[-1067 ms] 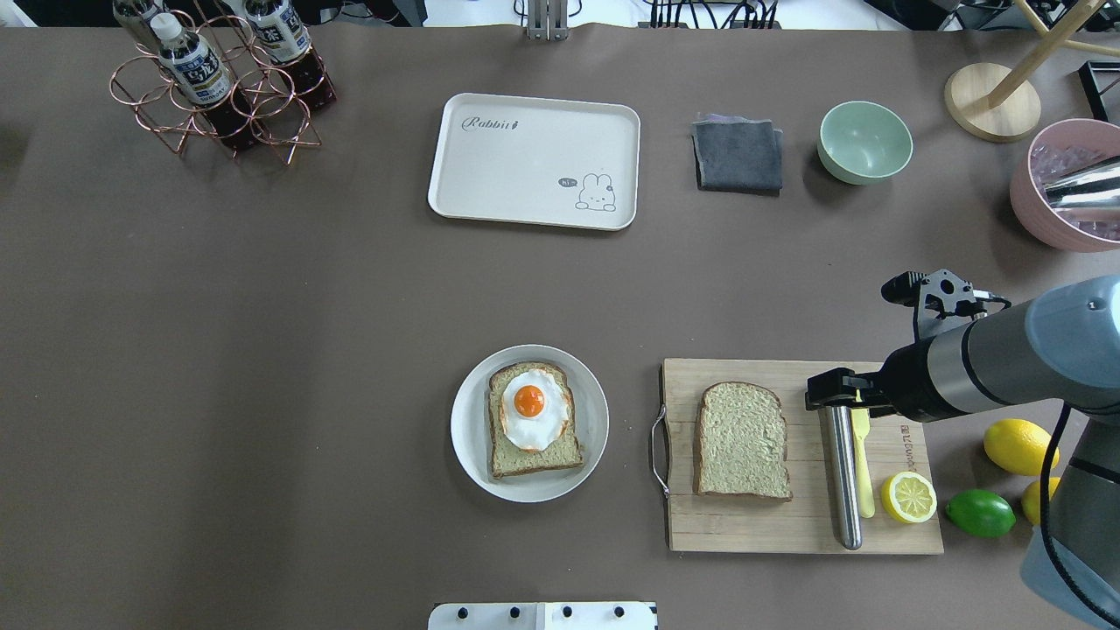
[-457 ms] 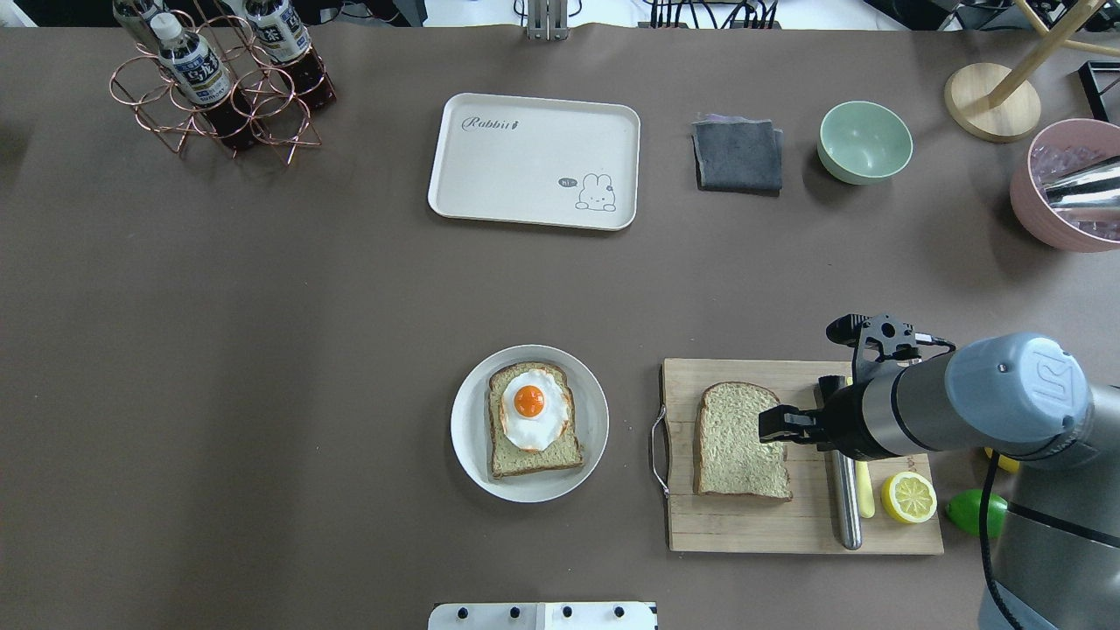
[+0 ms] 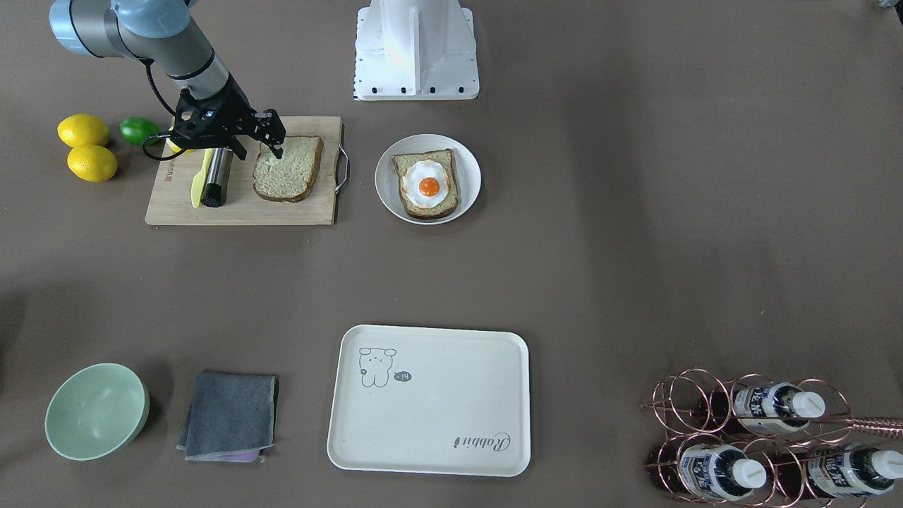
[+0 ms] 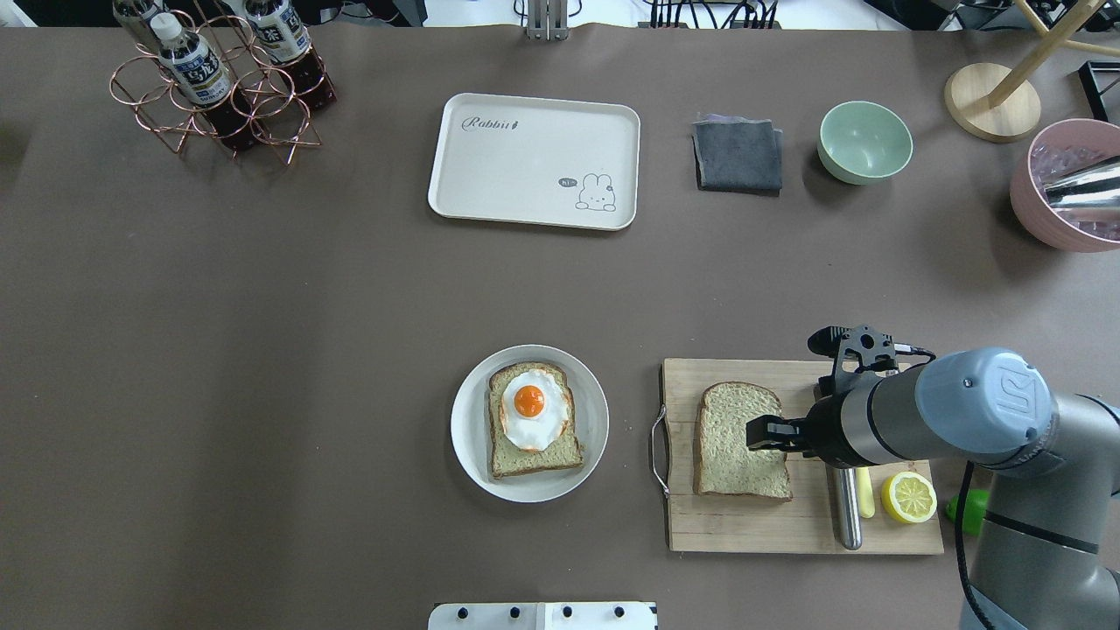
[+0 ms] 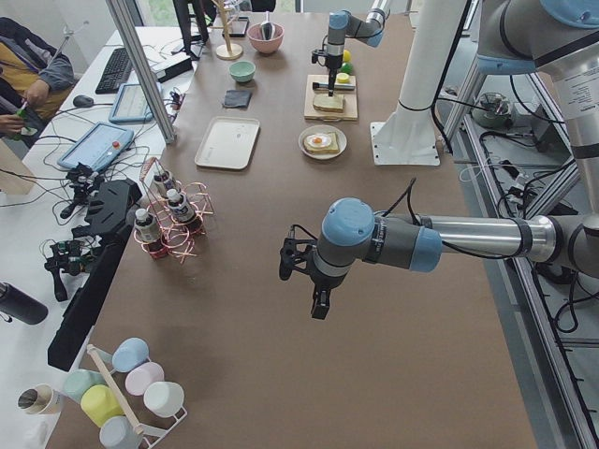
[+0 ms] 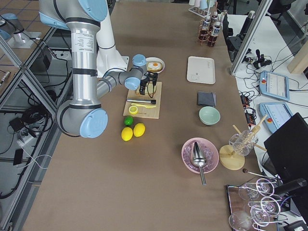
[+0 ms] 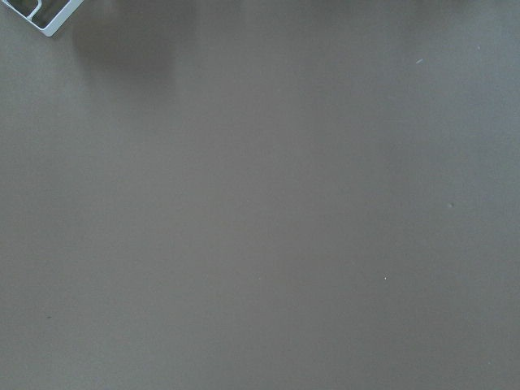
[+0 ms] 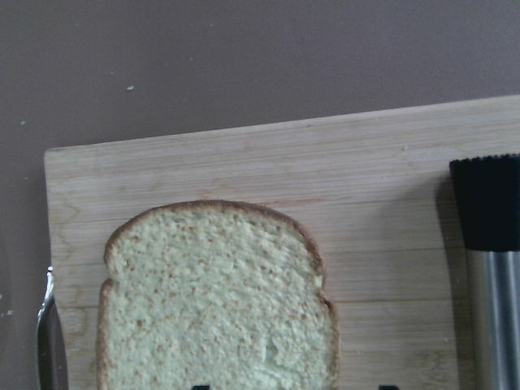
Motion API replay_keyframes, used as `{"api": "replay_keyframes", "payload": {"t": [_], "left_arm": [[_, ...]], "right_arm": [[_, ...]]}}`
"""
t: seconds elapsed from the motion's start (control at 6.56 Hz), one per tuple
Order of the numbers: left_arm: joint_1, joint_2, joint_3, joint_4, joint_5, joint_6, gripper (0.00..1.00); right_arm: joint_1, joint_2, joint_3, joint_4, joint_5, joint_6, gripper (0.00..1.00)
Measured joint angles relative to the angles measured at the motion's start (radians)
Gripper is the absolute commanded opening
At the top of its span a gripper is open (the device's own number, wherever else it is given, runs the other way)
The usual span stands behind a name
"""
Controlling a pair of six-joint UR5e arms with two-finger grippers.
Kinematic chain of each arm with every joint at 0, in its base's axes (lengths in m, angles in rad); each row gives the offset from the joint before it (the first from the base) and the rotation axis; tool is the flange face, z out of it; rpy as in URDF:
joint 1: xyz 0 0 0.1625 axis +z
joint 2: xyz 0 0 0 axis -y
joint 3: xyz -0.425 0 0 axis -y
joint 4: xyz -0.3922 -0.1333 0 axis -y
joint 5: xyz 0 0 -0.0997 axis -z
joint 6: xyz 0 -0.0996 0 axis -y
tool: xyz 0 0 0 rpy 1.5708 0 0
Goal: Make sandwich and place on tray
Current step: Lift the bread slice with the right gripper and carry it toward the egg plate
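While over the bread slice (image 4: 724,457), right hand (image 4: 757,433) agape.

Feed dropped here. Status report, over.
Right gripper open over loose bread slice on board. Left gripper over table, state unclear. Egg slice on plate. Steel rod beside bread, apart.

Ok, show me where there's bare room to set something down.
The tray is bare. Open table lies between tray and plate, and between plate and bottle rack. Crowded: the cutting board, carrying bread, knife, steel rod and lemon half, with the right claw over it.
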Motion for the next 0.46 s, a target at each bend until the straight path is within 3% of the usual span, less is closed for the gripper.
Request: {"api": "replay_keyframes", "payload": {"t": [0.15, 0.3, 0.46], "left_arm": [[0.000, 0.000, 0.000, 0.000, 0.000, 0.000, 0.98], [0.000, 0.000, 0.000, 0.000, 0.000, 0.000, 0.98], [0.000, -0.001, 0.000, 0.000, 0.000, 0.000, 0.98]], "right_arm": [[-0.002, 0.000, -0.011, 0.002, -0.001, 0.000, 0.60], [-0.003, 0.001, -0.017, 0.003, 0.000, 0.000, 0.45], [-0.003, 0.001, -0.021, 0.004, 0.001, 0.001, 0.04]]}}
